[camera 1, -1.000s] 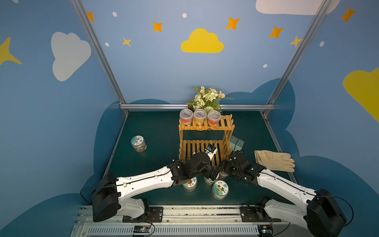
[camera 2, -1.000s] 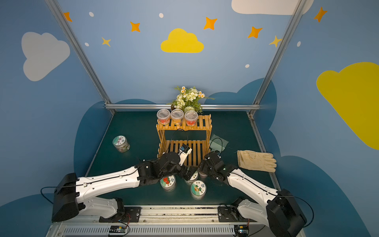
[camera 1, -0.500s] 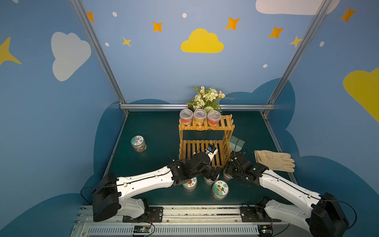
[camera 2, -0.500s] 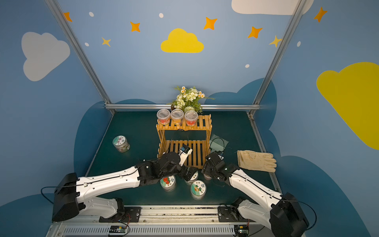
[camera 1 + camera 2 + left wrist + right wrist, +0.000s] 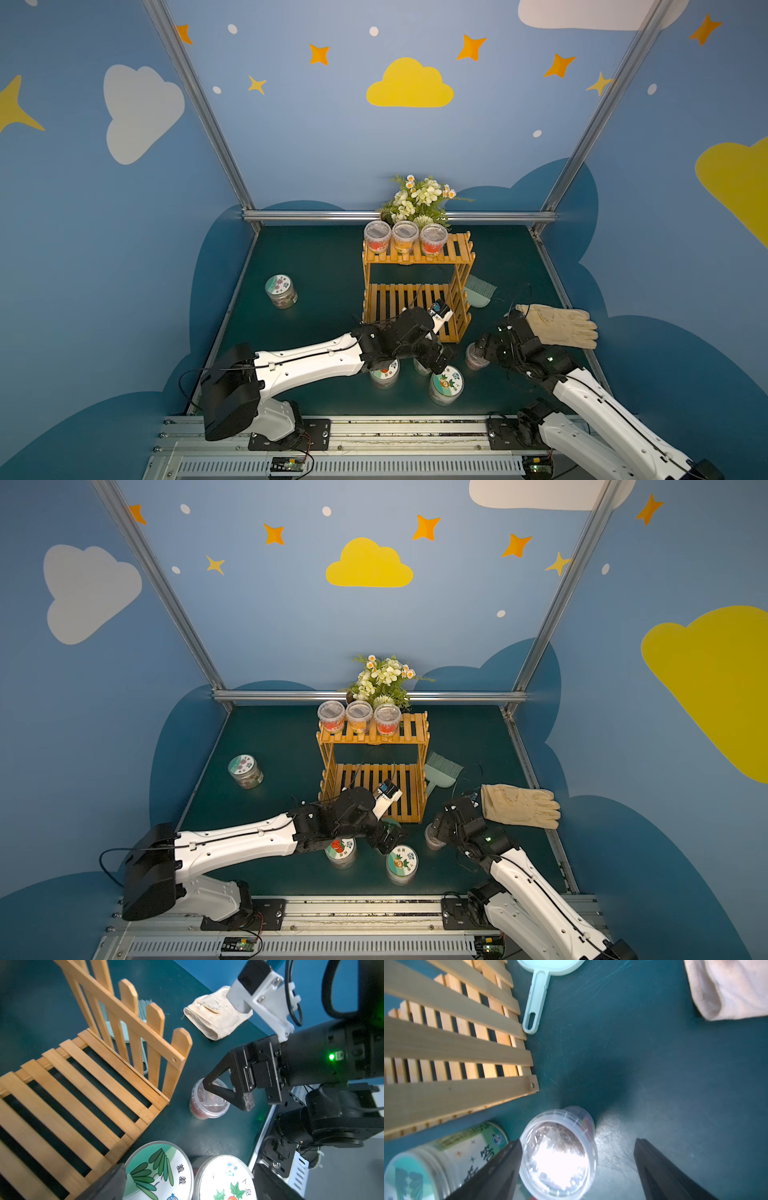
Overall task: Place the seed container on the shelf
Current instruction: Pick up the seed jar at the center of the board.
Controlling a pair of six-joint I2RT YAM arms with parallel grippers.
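Note:
The seed container (image 5: pixel 558 1153), a small clear cup of reddish seeds with a clear lid, stands on the green table by the shelf's front right corner, in both top views (image 5: pixel 475 360) (image 5: pixel 433 840). My right gripper (image 5: pixel 577 1141) is open around it: one finger sits against its rim, the other well clear. From the left wrist view that gripper (image 5: pixel 226 1095) hangs over the cup (image 5: pixel 207 1105). The shelf (image 5: pixel 457 253) (image 5: pixel 413 729) carries three clear cups on its top tier. My left gripper (image 5: pixel 436 361) is open low over the printed-lid jars.
Printed-lid jars stand in front of the shelf (image 5: pixel 384 372) (image 5: pixel 446 384), and one more at the left (image 5: pixel 281 291). A beige glove (image 5: pixel 557 326) lies to the right. A teal brush (image 5: pixel 480 293) lies beside the shelf, and flowers (image 5: pixel 419 199) stand behind it.
My right arm has swung a little to the right, away from the left gripper, and now stands over the cup by the shelf's corner. The left arm has shifted slightly to the right.

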